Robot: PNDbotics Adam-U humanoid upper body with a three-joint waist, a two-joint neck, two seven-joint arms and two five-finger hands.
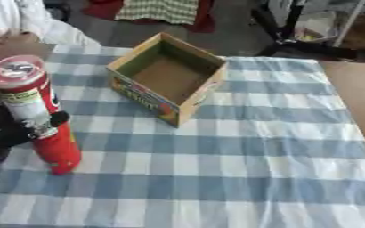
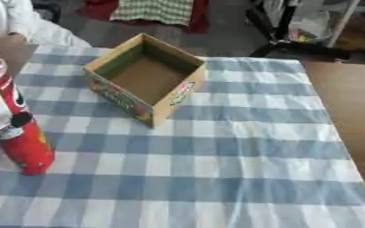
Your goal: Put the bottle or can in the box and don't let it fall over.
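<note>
A tall red can (image 1: 59, 151) with a red lid and a white label stands at the left on the blue-and-white checked cloth (image 1: 256, 160), its top leaning a little to the left. My left hand (image 1: 14, 131) comes in from the left edge and is shut on the can's middle, with one black fingertip (image 2: 20, 119) curled round its front. An open cardboard box (image 1: 143, 99) with printed sides sits apart from the can, up and to the right of it, with nothing inside. My right hand shows in neither view.
The cloth covers most of the table; bare brown tabletop (image 1: 358, 93) shows along the right side. Black stand legs (image 1: 294, 40) and a checked fabric (image 1: 158, 10) lie on the floor beyond the far edge.
</note>
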